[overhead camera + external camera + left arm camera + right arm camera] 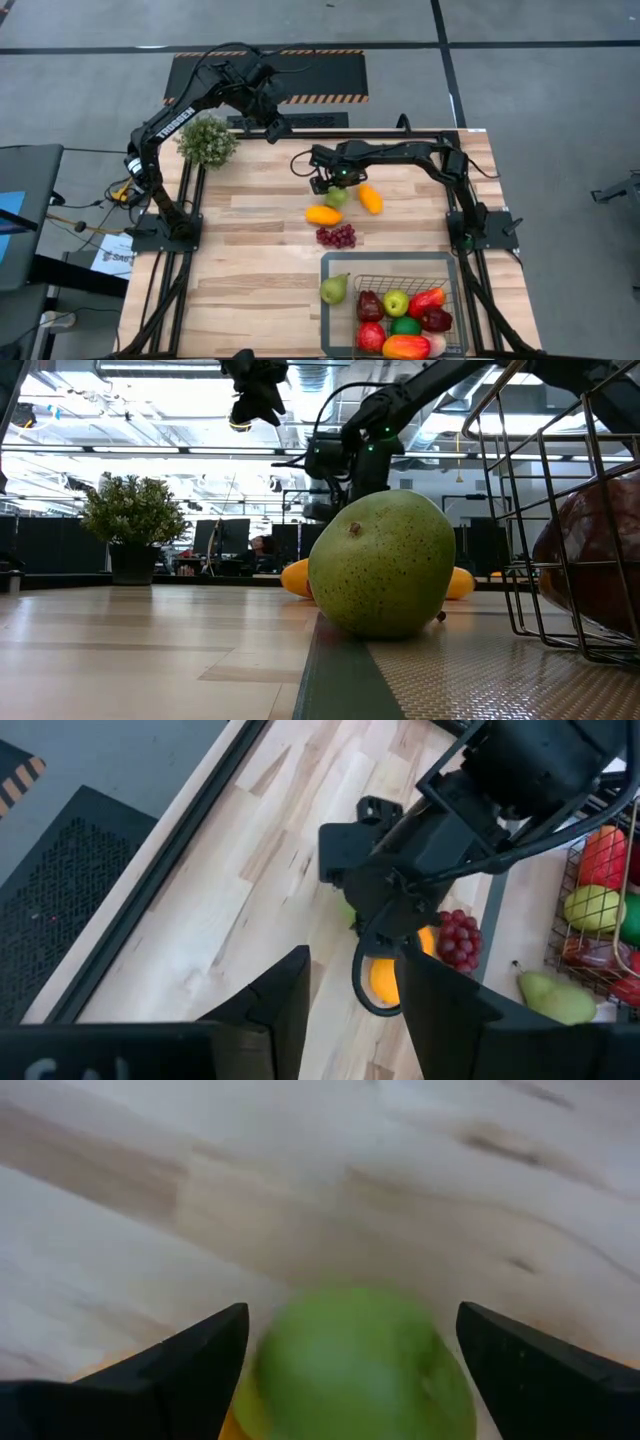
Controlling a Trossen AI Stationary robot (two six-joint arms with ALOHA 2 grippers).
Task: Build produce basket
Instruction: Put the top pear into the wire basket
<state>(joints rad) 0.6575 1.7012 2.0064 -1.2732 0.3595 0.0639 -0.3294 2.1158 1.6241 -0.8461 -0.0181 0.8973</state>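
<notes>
My right gripper (328, 183) is low over the table's middle. In the right wrist view it (352, 1318) is open, with one finger on each side of a round green fruit (350, 1365); I see no plain touch. Two orange fruits (323, 214) (371, 198) and a purple grape bunch (337, 236) lie on the wood beside it. The wire basket (390, 259) sits at the near right with several red, green and orange fruits inside. A green pear (334, 289) rests on the grey border of the mat under the basket. My left gripper (275, 125) hangs high over the far edge, open and empty.
A bushy green potted plant (207, 140) stands at the far left corner. Bare wood stretches across the table's left and near-left part. In the low view the pear (385, 565) and the basket's wire wall (540, 510) fill the foreground.
</notes>
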